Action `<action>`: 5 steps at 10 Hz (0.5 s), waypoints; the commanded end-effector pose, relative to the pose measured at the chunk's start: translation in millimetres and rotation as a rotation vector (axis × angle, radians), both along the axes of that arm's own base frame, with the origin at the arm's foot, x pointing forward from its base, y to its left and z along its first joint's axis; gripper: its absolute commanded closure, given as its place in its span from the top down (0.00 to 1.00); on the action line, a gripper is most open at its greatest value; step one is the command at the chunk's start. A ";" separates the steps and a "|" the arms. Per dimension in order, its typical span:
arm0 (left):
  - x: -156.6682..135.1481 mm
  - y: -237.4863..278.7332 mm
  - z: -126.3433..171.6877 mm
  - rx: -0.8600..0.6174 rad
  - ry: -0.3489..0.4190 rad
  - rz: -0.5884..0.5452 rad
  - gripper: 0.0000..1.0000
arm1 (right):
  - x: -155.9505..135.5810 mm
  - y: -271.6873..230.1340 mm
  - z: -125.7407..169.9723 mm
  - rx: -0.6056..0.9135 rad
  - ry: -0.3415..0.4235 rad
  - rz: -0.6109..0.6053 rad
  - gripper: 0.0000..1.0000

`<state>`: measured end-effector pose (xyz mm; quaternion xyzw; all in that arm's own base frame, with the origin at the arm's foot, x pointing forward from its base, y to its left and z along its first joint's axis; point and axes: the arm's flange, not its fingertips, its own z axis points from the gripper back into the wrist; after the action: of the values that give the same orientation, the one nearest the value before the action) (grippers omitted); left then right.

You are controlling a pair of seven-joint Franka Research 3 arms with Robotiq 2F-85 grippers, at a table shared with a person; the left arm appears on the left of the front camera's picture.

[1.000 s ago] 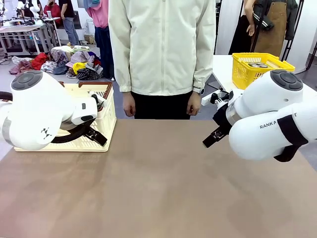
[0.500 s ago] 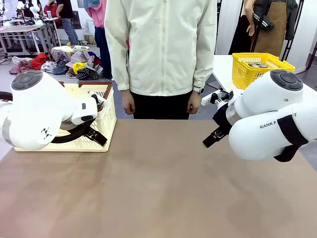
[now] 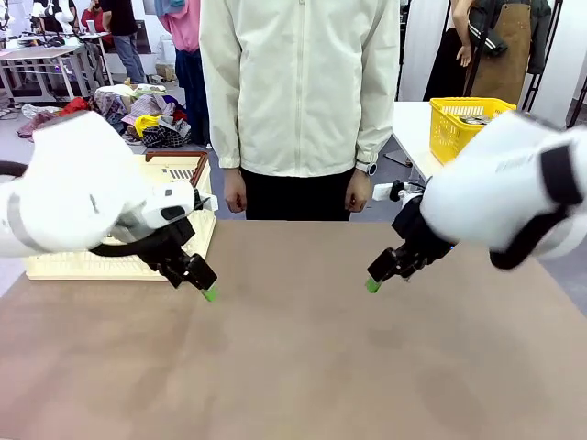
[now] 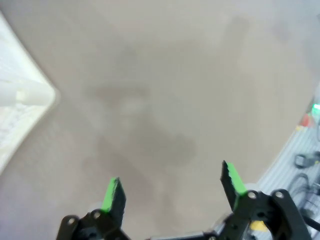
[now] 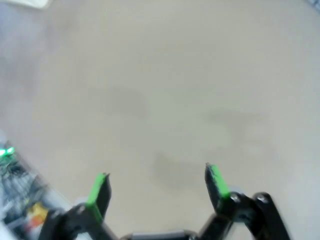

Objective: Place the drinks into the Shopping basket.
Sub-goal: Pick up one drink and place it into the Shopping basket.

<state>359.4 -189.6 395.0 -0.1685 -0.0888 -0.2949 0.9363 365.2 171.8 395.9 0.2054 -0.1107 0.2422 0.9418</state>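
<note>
The drinks are out of view. The cream-white Shopping basket [image 3: 73,264] stands at the table's far left, partly behind my left arm; its corner [image 4: 20,102] shows in the left wrist view. My left gripper [image 3: 206,291] hangs just right of the basket, tilted down over bare table. In its wrist view it [image 4: 172,187] is open with nothing between the green pads. My right gripper [image 3: 373,284] points down over the table's right half. It [image 5: 156,187] is open and empty too.
A person in a cream jacket [image 3: 298,82] stands at the far edge, hands [image 3: 236,192] down at the sides. A yellow mesh basket [image 3: 463,124] sits on a white table behind my right arm, with something greyish inside. The brown tabletop [image 3: 293,357] lies bare between the grippers.
Both arms have swung down and inward, so the grippers' green tips now show over the table. The person has shifted slightly.
</note>
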 end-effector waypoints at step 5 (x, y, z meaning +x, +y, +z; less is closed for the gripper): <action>-40.9 223.2 147.5 -0.844 -0.031 0.105 1.00 | -77.4 -213.6 107.5 0.857 0.095 -0.172 1.00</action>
<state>314.0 -12.4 552.9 -0.4704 -0.1866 -0.2335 0.8303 309.7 -7.8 524.1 0.5516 -0.1362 0.1302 0.8126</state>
